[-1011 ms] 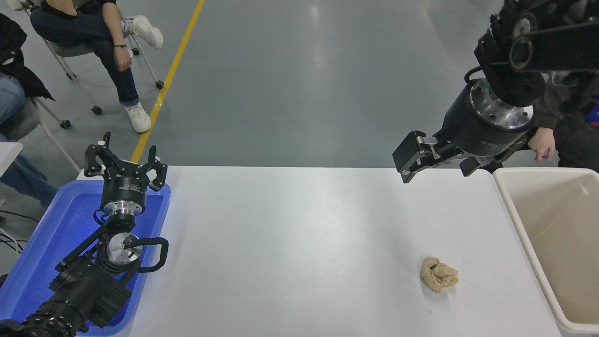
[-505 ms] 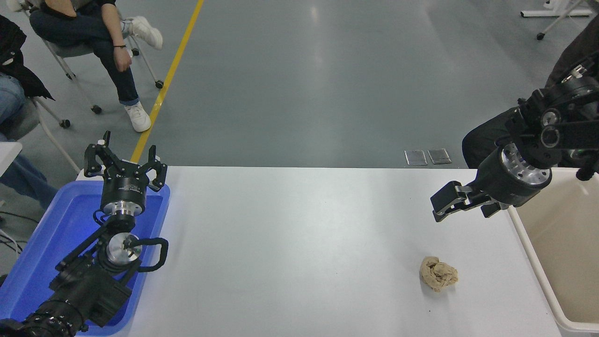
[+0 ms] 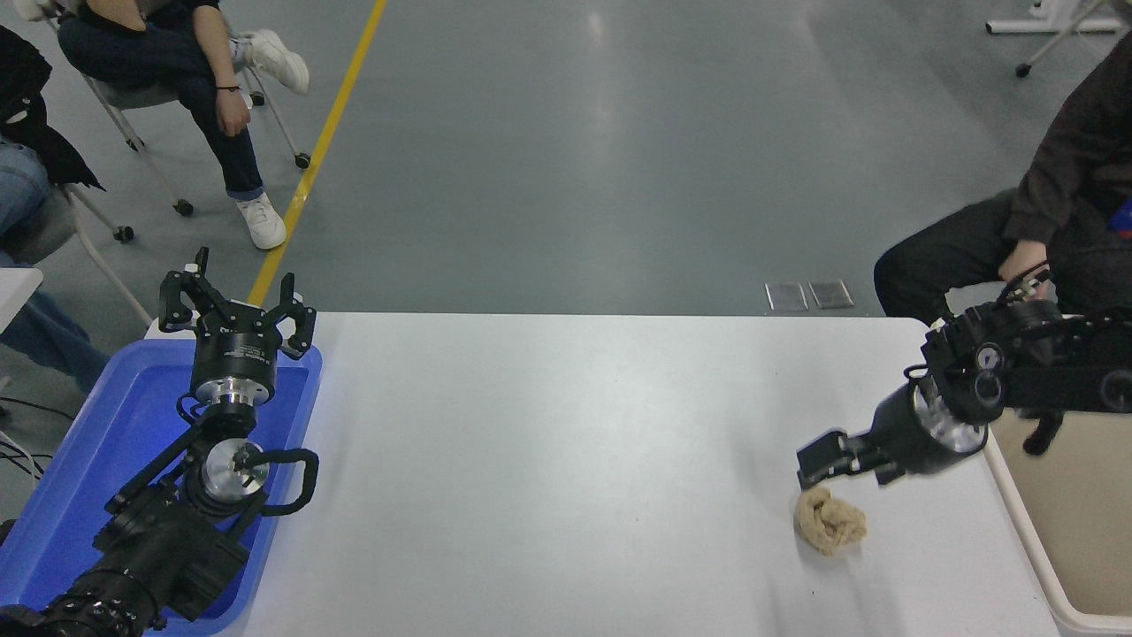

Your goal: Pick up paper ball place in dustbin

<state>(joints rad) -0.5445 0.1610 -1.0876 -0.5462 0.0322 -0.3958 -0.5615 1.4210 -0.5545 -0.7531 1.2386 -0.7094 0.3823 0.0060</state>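
Our right gripper (image 3: pixel 827 466) is hanging open and empty just above the paper ball (image 3: pixel 829 520), lying at four o'clock on the table (image 3: pixel 548 460), left of the dustbin (image 3: pixel 1057 531).

Bare table (image 3: pixel 566 460) lay left of and nearer than the paper ball (image 3: pixel 829 521). The right gripper (image 3: pixel 836 464) crowded its far side; the dustbin (image 3: pixel 1017 513) rim walled the right.

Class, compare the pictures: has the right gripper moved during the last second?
Yes. The right gripper has come down from the table's far edge towards the camera, and now sits just behind the paper ball.
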